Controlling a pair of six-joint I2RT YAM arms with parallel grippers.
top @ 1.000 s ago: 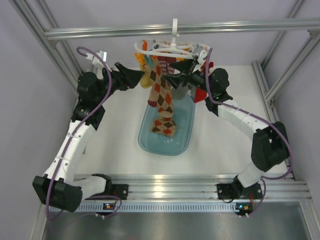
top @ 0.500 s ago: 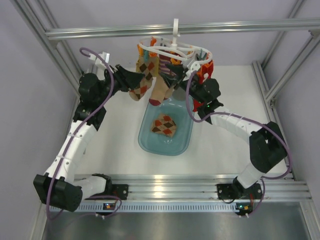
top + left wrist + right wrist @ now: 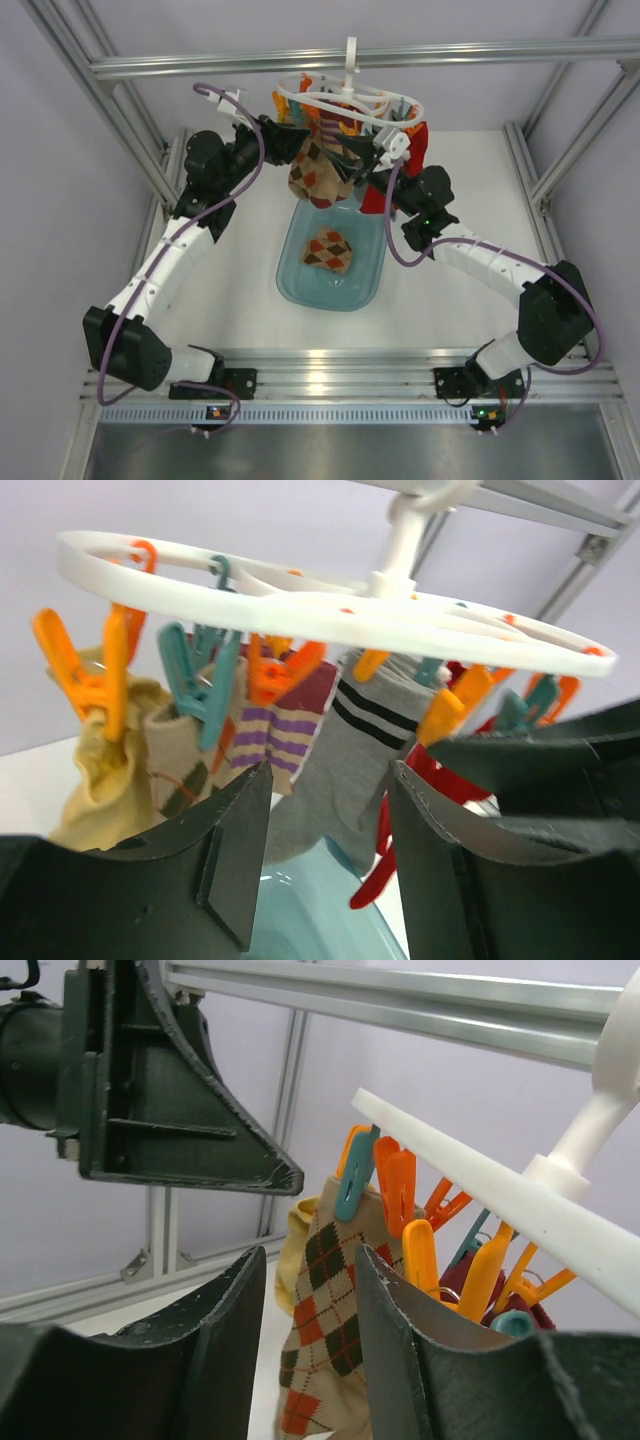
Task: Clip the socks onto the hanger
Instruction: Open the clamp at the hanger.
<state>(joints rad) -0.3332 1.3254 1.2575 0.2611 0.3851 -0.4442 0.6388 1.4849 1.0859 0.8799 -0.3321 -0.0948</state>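
Observation:
The white round hanger hangs by its hook from the frame bar, with orange and teal clips under its ring. An argyle sock hangs from a teal clip; it shows in the right wrist view. A yellow sock, a purple-striped sock, a grey sock and a red sock also hang there. Another argyle sock lies in the blue tray. My left gripper is open and empty at the hanger's left. My right gripper is open and empty, just short of the hanging argyle sock.
The translucent blue tray sits on the white table under the hanger. The aluminium frame bar runs across above the hanger, with frame posts at both sides. The two grippers face each other closely under the ring; the left gripper shows in the right wrist view.
The argyle sock that dangled down to the tray now hangs bunched higher under the ring. One argyle sock is left lying in the tray. My left arm has swung up toward the hanger.

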